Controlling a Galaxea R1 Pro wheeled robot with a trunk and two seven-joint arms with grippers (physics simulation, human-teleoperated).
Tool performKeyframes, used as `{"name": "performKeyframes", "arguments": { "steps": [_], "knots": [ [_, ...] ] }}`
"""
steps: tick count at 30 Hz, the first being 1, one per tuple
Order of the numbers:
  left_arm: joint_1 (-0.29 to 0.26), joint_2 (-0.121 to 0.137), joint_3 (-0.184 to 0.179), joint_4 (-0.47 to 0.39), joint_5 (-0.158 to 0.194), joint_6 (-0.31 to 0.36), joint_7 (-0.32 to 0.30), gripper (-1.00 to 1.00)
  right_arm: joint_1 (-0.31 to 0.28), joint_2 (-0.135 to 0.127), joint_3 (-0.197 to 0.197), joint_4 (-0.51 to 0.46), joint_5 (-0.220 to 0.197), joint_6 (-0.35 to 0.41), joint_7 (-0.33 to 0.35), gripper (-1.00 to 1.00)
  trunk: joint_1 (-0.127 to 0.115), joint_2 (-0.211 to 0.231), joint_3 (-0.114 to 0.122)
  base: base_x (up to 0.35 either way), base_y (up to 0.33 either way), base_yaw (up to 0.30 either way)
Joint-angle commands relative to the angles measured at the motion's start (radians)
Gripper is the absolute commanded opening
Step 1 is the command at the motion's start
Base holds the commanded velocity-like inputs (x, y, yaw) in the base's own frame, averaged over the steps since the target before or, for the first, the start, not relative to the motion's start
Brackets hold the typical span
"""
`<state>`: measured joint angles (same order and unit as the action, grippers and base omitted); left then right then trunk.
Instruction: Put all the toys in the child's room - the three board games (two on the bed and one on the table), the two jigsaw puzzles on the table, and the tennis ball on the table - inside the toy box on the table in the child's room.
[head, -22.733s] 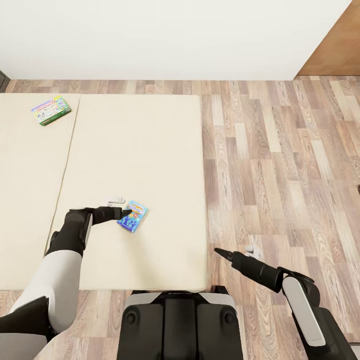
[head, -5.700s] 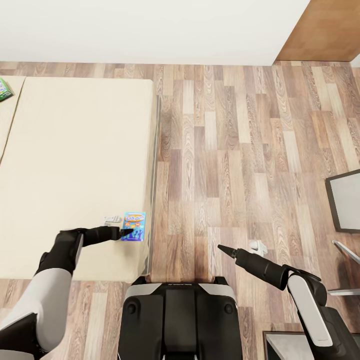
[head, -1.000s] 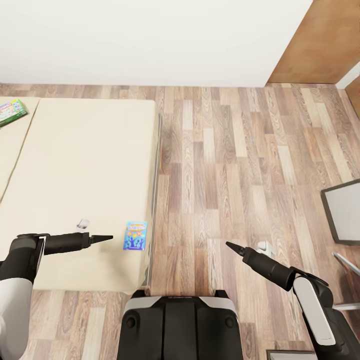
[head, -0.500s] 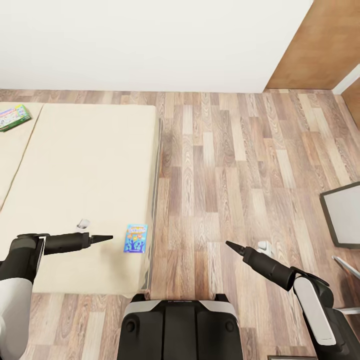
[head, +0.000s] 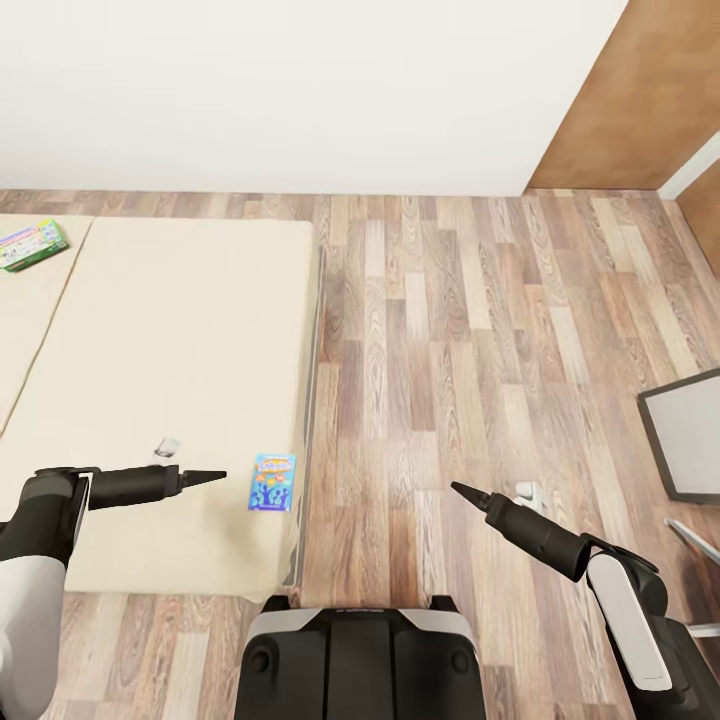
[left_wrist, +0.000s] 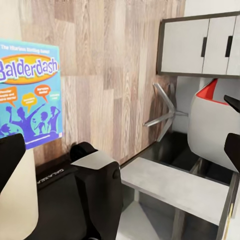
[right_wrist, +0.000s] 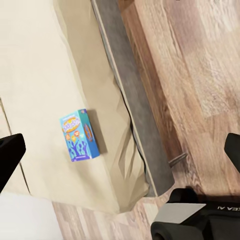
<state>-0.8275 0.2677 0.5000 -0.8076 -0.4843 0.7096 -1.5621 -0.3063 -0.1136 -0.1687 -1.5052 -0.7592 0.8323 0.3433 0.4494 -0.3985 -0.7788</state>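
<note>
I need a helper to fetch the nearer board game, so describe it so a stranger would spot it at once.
Start at the bed, the wide cream mattress near the white wall. Go to the mattress edge beside the wood-plank floor, close to the robot, where a small flat box lies just ahead of the left claw. This blue board game reads Balderdash, unlike the green-edged board game at the bed's far side.

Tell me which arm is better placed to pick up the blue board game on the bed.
Probably the left. The left gripper points at the blue board game just beyond it, over the bed; the right gripper hangs over the floor.
</note>
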Motion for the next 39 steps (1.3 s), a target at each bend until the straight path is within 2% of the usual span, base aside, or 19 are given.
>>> {"name": "performKeyframes", "arguments": {
  "steps": [1,25,39],
  "knots": [
    [-0.001,-0.001,0.003,-0.001,-0.011,0.010,-0.009,1.00,-0.001,0.000,-0.002,0.000,0.003,0.005,0.005,1.00,0.001,-0.001,0.001,0.000,0.000,0.000],
    [-0.001,-0.002,0.002,-0.001,-0.011,0.007,-0.009,1.00,-0.001,0.000,-0.002,0.001,0.002,0.006,0.007,1.00,0.001,-0.001,0.040,0.000,0.000,0.001],
    [-0.001,-0.003,0.000,-0.001,-0.011,0.006,-0.009,1.00,-0.001,0.001,-0.005,0.008,-0.004,0.005,0.008,1.00,0.001,-0.001,0.064,0.000,0.000,0.058]
  ]
}}
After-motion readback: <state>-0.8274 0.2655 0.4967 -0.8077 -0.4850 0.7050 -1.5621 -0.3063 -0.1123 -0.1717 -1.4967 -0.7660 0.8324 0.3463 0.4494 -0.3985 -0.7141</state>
